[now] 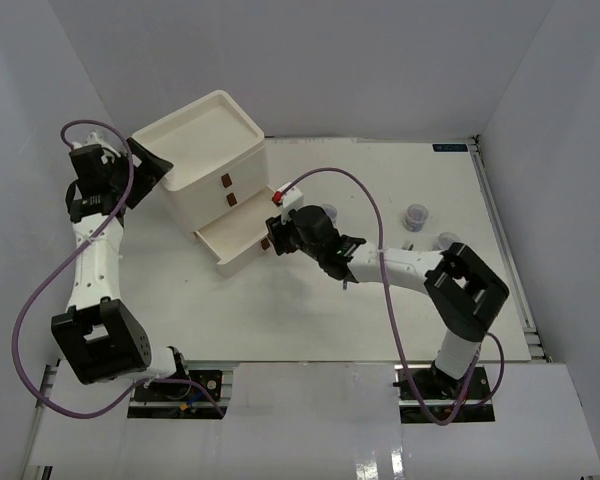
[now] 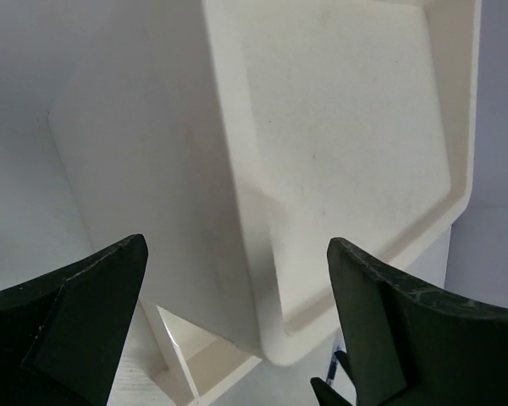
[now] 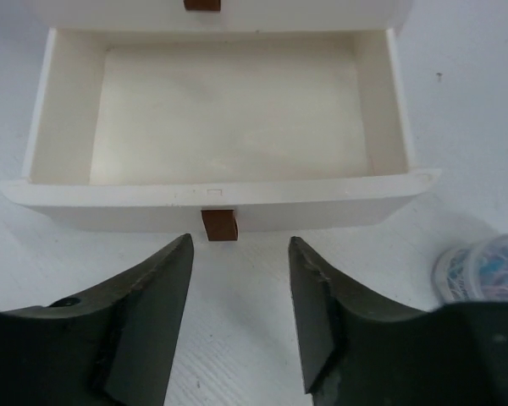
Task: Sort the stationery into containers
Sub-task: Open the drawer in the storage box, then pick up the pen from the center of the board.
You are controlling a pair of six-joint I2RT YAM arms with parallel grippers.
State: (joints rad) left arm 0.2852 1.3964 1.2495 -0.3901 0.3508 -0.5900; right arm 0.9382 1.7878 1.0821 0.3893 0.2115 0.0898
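Note:
The white three-drawer unit [image 1: 212,150] stands at the back left, its bottom drawer [image 1: 235,243] pulled out and empty. In the right wrist view the open drawer [image 3: 224,194] shows a bare floor and a brown handle [image 3: 218,225]. My right gripper [image 1: 276,236] [image 3: 239,247] is open, just in front of that handle and not touching it. My left gripper [image 1: 150,166] [image 2: 237,249] is open, its fingers straddling the left corner of the unit's tray top [image 2: 356,127]. Three clear jars [image 1: 416,215] [image 1: 446,240] [image 1: 328,211] stand on the table to the right; one jar [image 3: 483,269] shows beside my right finger. Tape rings are out of view; a thin dark stick shows just below my right gripper in the top view.
White walls close the table in at the back and on both sides. The right arm [image 1: 450,285] stretches across the table's middle with its purple cable [image 1: 375,215] arching above. A rail [image 1: 510,270] runs along the table's right edge.

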